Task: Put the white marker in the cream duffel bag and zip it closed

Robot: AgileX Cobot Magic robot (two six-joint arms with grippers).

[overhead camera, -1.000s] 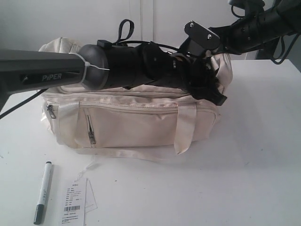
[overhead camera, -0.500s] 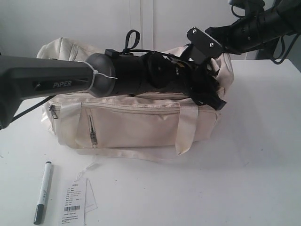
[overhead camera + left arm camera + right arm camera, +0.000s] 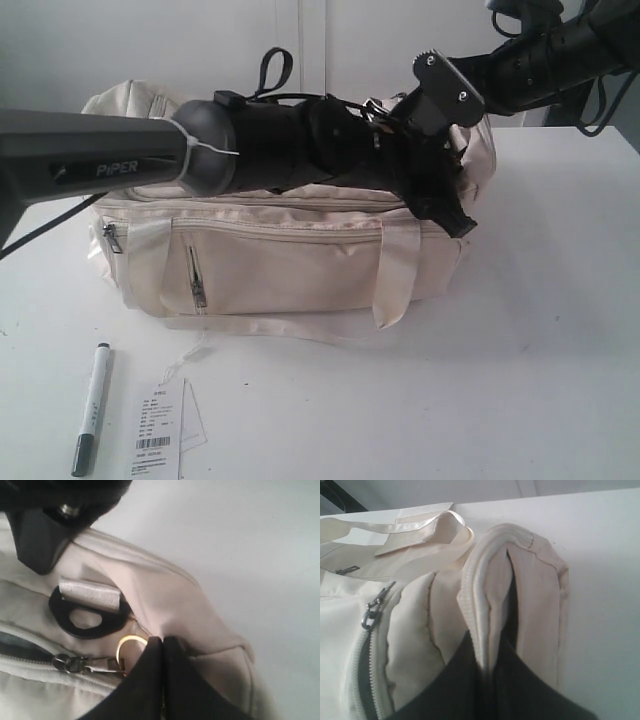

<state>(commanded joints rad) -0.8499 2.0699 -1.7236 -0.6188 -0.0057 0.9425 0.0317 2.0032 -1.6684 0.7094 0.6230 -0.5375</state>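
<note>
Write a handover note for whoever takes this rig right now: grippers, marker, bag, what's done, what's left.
Left gripper: shut, beside the grey metal pull of the top zip at the bag's end; unclear whether it pinches anything.
Right gripper: shut on an end fold of the large cream fabric duffel bag.
Slim white marker with a dark cap: on the white table, apart from the bag, beside a white paper barcode tag.
Done: zip shows a dark gap near the pull.
Left: open wider, put marker in, zip shut.
</note>
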